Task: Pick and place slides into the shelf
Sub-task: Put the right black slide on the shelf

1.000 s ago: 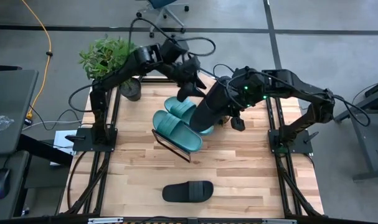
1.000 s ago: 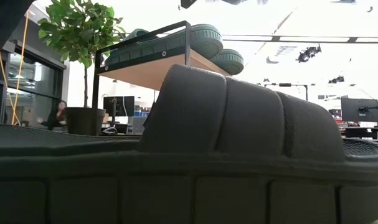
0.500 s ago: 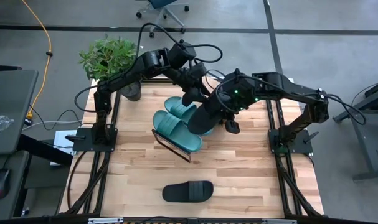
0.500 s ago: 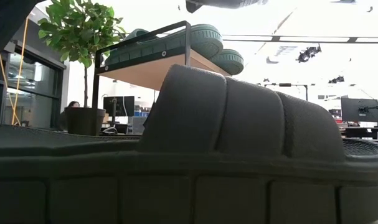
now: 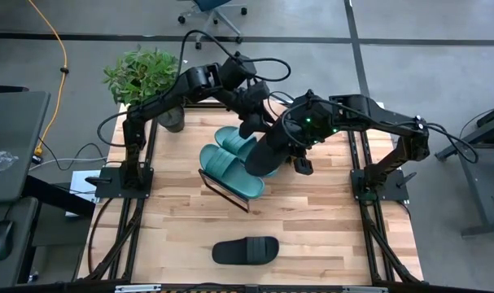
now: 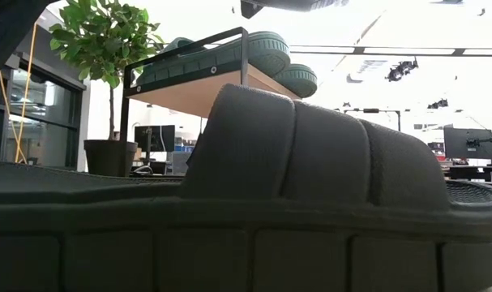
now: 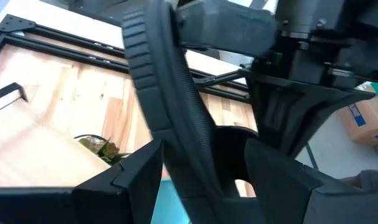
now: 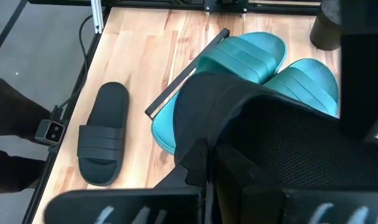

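Note:
Two teal slides [image 5: 230,168] [image 5: 240,142] lie side by side on the slanted shelf [image 5: 224,192]; the low view shows them on its board [image 6: 198,91]. One black slide [image 5: 245,250] lies flat on the table near its near edge and fills the low view [image 6: 254,162]. The other black slide [image 5: 269,148] hangs tilted over the shelf's right part, beside the teal pair, held by my right gripper [image 5: 299,155]. My left gripper [image 5: 255,124] is open at that slide's far end, with the slide's sole edge [image 7: 176,106] running between its fingers. My right gripper is shut on the black slide at its right side edge, close to the strap [image 8: 232,106], coming from the table's right and slanting down. The fingers [image 8: 198,165] hide the exact spot. The slide is lifted clear, tilted, its lower end over the shelf. My left gripper has a finger [image 7: 129,177] on either side of the slide's edge; whether they touch it, I cannot tell.
A potted plant [image 5: 145,77] stands at the table's far left corner. Black frame rails [image 5: 356,183] run along both table sides. Bare tabletop [image 5: 312,236] lies between the shelf and the near edge, around the lying black slide.
My left gripper has moved toward the near right, down to the held black slide's far end. My right gripper has carried the slide a little toward the table's left, closer to the teal pair. Both have kept nearly still in the last half second.

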{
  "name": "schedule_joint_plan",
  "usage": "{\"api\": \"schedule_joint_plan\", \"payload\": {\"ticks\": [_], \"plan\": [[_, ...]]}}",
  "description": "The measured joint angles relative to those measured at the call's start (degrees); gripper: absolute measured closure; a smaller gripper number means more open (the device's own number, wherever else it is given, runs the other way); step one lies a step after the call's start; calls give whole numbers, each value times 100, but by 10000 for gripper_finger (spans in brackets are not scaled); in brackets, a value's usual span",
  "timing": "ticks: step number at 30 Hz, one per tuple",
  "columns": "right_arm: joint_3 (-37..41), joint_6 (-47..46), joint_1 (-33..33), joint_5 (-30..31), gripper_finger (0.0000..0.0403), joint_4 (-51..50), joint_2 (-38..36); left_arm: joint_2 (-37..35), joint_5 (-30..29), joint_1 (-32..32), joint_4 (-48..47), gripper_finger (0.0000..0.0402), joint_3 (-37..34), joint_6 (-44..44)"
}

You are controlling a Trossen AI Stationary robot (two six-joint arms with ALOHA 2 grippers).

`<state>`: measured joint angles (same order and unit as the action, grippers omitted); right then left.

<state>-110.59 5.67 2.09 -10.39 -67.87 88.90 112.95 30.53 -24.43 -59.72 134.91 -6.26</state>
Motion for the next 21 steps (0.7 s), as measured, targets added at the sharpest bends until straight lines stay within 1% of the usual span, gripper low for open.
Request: {"api": "schedule_joint_plan", "payload": {"ticks": [8, 17, 19, 21], "plan": [[0, 231, -2, -11, 403, 169, 0, 0, -18, -35, -4, 186, 0, -2], [0, 217, 0, -13, 403, 143, -2, 0, -16, -33, -8, 186, 0, -2], [0, 187, 0, -17, 403, 120, -2, 0, -16, -33, -19, 191, 0, -2], [0, 180, 0, -14, 403, 85, -2, 0, -16, -33, -35, 205, 0, -2]]}}
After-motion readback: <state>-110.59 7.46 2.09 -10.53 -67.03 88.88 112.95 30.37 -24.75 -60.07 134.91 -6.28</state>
